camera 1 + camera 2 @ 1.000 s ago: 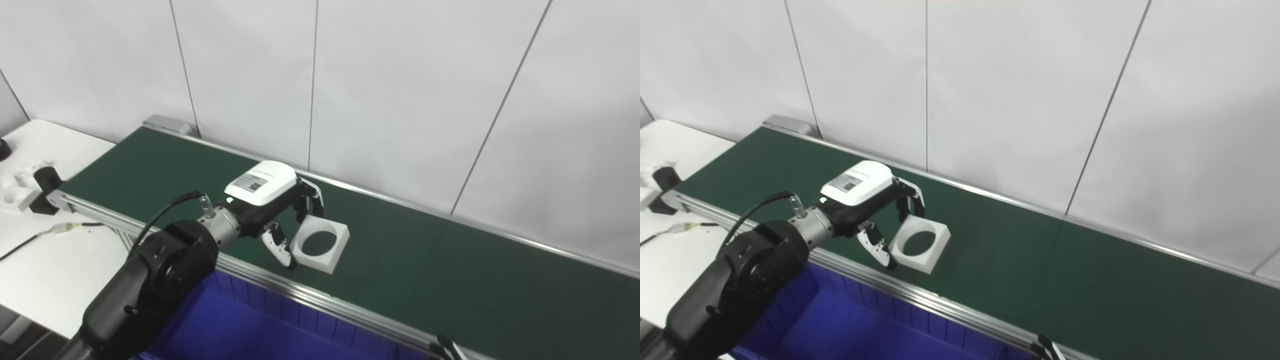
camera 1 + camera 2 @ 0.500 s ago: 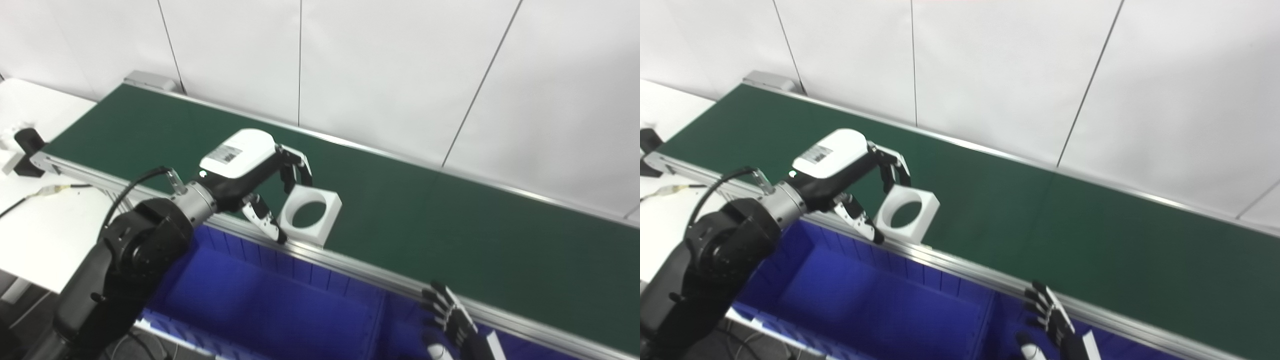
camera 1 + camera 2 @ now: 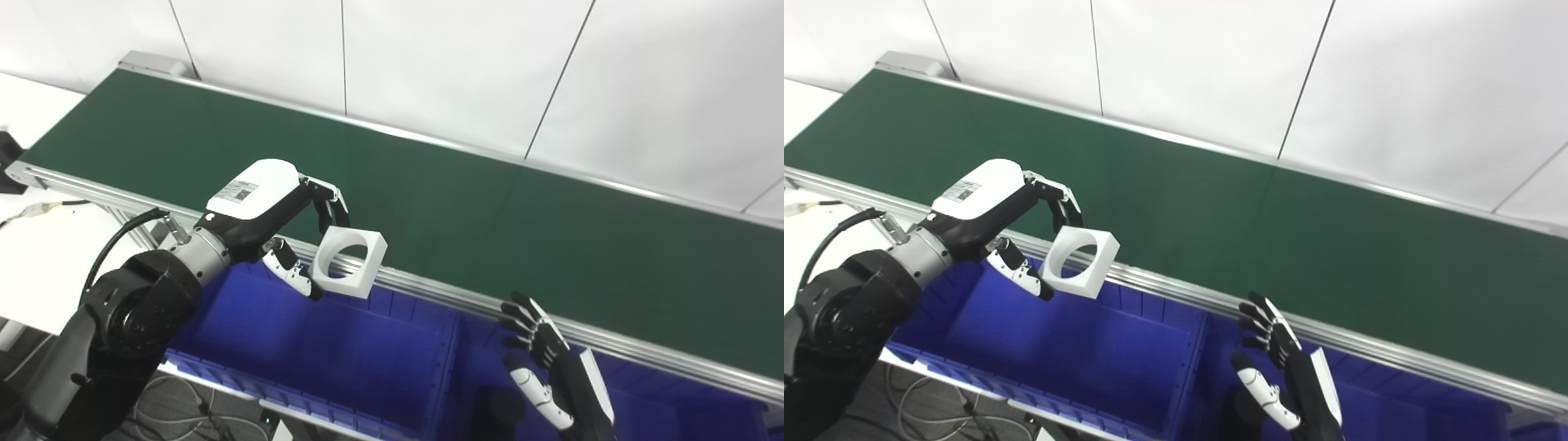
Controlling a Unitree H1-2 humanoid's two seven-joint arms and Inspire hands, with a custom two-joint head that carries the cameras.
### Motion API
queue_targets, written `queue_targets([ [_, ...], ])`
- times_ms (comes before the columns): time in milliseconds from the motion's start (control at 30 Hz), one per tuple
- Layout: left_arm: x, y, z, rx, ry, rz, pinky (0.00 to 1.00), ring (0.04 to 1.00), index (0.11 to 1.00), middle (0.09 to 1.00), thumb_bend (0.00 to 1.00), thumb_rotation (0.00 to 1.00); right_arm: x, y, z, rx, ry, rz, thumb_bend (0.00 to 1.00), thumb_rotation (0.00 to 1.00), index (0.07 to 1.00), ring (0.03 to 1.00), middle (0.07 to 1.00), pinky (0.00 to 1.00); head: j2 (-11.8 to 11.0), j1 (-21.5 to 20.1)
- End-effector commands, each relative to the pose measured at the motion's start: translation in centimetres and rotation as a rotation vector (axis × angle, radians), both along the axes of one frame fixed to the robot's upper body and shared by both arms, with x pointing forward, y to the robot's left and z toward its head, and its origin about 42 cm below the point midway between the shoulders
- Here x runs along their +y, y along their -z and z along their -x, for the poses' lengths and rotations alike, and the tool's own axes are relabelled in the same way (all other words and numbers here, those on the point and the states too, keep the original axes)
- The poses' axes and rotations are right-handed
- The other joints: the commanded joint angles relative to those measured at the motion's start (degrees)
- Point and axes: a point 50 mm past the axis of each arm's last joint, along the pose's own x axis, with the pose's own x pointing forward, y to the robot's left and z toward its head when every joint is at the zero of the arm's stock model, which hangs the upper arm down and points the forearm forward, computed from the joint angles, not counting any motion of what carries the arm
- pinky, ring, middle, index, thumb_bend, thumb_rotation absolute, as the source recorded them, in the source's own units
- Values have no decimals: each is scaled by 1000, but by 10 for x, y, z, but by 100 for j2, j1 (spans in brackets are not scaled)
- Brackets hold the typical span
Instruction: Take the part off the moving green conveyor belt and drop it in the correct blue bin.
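My left hand (image 3: 278, 211) is shut on a white square part with a round hole (image 3: 348, 262), fingers on its far edge and thumb on its near edge. It holds the part in the air over the belt's near rail, at the far edge of the left blue bin (image 3: 343, 355). The part also shows in the right eye view (image 3: 1080, 262). My right hand (image 3: 551, 361) is open and empty, fingers spread, low over the right blue bin (image 3: 1427, 404). The green conveyor belt (image 3: 490, 208) runs across the picture.
A silver rail (image 3: 643, 358) edges the belt's near side, above the bins. A divider wall (image 3: 452, 361) separates the two bins. A white table with a cable (image 3: 37, 211) is at the left. A white panelled wall stands behind the belt.
My left hand has lifted the white part off the belt and carried it toward me, over the rail to the left bin's edge. The camera has tilted down, showing more of the bins and my right hand.
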Motion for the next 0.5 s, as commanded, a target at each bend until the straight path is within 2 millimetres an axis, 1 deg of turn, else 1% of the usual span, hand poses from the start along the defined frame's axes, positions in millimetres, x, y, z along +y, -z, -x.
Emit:
queue_targets([
  [0,-1,-3,0,-35,32,-6,641,528,509,434,522,0,4,-12,-1,-31,5,-15,554,669,915,812,859,716,2,7],
  [33,-3,2,0,-20,37,-14,632,520,511,430,522,0,4,-12,-1,-30,4,-16,553,671,916,811,859,716,-7,2],
  [133,-8,14,0,8,43,-26,684,546,515,432,522,0,6,-11,0,-24,6,-22,557,661,914,813,860,719,-3,-2],
  [233,-11,26,-1,43,41,-26,714,566,516,439,522,0,6,-11,0,-22,6,-25,555,653,915,815,862,722,-20,-4],
  [300,-13,36,-3,66,39,-20,711,564,516,438,521,0,7,-11,1,-20,8,-28,560,652,914,817,864,724,-24,-24],
  [400,-14,53,-6,91,36,-7,672,532,514,437,522,0,8,-11,1,-19,8,-30,577,665,913,815,862,724,-25,-20],
  [467,-15,66,-8,117,26,-5,671,530,512,443,522,0,8,-10,1,-20,8,-33,571,664,914,814,862,723,-38,-19],
])
